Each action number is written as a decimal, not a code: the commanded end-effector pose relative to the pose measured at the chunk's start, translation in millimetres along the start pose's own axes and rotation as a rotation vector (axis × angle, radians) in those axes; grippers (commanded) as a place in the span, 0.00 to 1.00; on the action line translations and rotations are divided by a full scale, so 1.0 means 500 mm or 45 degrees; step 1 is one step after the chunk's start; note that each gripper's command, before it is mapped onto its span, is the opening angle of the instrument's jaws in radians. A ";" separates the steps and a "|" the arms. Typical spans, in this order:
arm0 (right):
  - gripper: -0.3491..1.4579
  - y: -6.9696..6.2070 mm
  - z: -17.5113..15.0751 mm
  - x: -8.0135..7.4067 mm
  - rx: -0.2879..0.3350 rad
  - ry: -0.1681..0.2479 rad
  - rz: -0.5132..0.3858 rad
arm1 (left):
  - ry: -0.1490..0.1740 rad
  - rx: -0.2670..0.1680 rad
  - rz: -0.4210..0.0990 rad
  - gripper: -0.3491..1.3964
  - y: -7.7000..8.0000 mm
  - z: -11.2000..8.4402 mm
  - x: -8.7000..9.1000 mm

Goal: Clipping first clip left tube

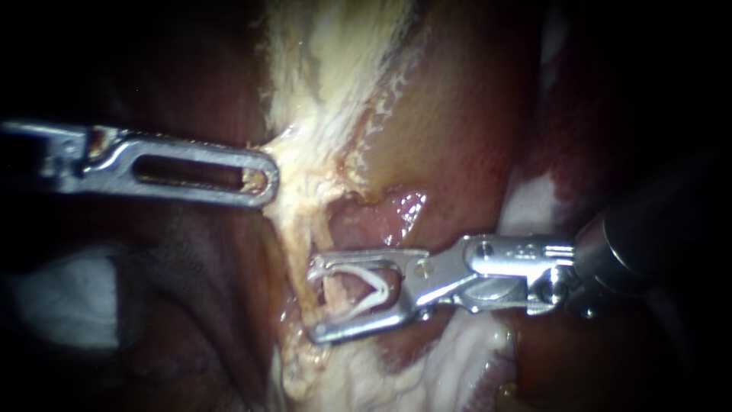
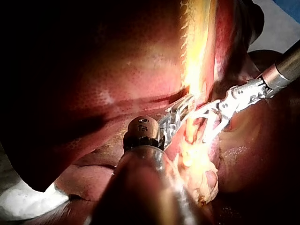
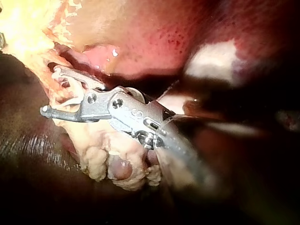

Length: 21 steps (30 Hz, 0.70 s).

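Liver (image 1: 457, 114) behind: left instrument (image 1: 259, 179) jaws grip pale tissue (image 1: 320, 91); right instrument (image 1: 316, 300) jaws, wide, hold an unclosed clip (image 1: 374, 294) at the tube (image 1: 331, 294). Getting it around the tube, then squeezing, remains.

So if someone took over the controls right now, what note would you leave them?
Left instrument: jaws shut on pale tissue, holding it taut.
Right instrument: jaws stand wide and carry an open white clip, with the jaw tips only just reaching the tube.
Done: the clip is brought up to the tube.
Left to do: move the clip around the tube, squeeze it shut, let go and back out. No closed clip shows on the tube yet.
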 end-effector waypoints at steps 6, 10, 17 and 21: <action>0.52 -0.0002 0.0025 -0.0007 -0.004 0.001 -0.006 | -0.001 0.000 -0.001 0.00 -0.0005 0.0001 -0.0001; 0.52 -0.0010 0.0031 -0.0014 0.027 0.002 -0.012 | -0.004 0.002 -0.002 0.00 -0.0006 0.0000 -0.0003; 0.51 -0.0043 0.0023 -0.0005 0.118 0.004 -0.038 | -0.003 0.004 -0.002 0.00 -0.0004 -0.0002 -0.0004; 0.51 -0.0061 0.0021 0.0005 0.151 0.005 -0.048 | -0.002 0.004 -0.002 0.00 -0.0002 -0.0002 -0.0005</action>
